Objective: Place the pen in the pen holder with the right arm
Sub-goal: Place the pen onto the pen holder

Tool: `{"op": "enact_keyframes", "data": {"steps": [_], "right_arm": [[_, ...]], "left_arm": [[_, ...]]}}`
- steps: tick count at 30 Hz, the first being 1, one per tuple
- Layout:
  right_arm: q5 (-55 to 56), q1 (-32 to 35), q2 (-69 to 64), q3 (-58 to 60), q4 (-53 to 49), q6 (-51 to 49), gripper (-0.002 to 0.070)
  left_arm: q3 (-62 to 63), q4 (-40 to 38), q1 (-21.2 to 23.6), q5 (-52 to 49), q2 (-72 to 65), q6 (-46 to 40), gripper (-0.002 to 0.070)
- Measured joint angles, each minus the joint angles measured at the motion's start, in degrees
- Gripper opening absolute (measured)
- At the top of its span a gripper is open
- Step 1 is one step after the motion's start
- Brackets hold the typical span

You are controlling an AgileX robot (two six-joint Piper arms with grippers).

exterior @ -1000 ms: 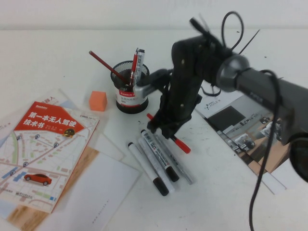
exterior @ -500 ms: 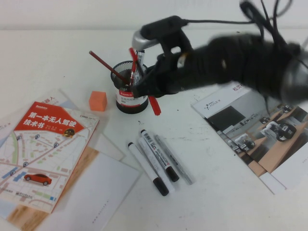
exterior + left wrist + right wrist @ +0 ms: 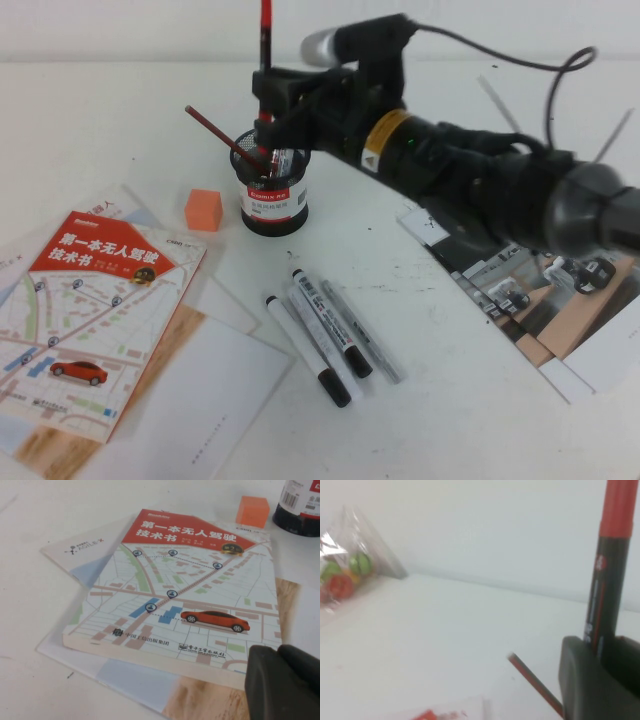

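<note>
From the high view you see the right claw (image 3: 272, 112) clamped on the pen (image 3: 265, 45) — upright, directly above the pen holder (image 3: 274, 190). In the left wrist view, the left claw (image 3: 282, 682) hovers over a map book (image 3: 185, 595) — fingers seemingly together. In the right wrist view, the pen (image 3: 607, 565) stands pinched.

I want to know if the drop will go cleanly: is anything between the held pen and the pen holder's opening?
Partly. The right gripper holds the pen upright over the pen holder, whose mouth already holds a slanted red pencil and other pens. The left gripper is parked over the book, well clear.
</note>
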State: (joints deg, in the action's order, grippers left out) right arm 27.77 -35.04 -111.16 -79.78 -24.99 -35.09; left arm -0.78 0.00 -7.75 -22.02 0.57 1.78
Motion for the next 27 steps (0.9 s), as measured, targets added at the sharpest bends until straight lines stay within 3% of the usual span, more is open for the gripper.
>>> {"op": "enact_keyframes", "data": {"steps": [5,14,17,20,24,27], "right_arm": [[0.0,0.1,-6.5,-5.34,0.45,2.96,0.0092],[-3.13,0.1,-13.22,-11.57,2.28,5.96,0.0356],[-4.38,0.1,-13.46,-11.72,2.52,6.41,0.0395],[-6.52,0.1,-12.59,-11.72,2.52,6.41,0.034],[-6.34,0.1,-7.73,-8.29,2.52,6.41,0.0088],[-1.54,0.1,-1.2,-1.07,2.18,6.31,0.0013]], "left_arm": [[0.0,0.0,0.0,0.0,0.0,0.0,-0.0001],[0.0,0.0,0.0,0.0,0.0,0.0,-0.0001],[0.0,0.0,0.0,0.0,0.0,0.0,-0.0001],[0.0,0.0,0.0,0.0,0.0,0.0,-0.0001],[0.0,0.0,0.0,0.0,0.0,0.0,-0.0001],[0.0,0.0,0.0,0.0,0.0,0.0,-0.0001]]}}
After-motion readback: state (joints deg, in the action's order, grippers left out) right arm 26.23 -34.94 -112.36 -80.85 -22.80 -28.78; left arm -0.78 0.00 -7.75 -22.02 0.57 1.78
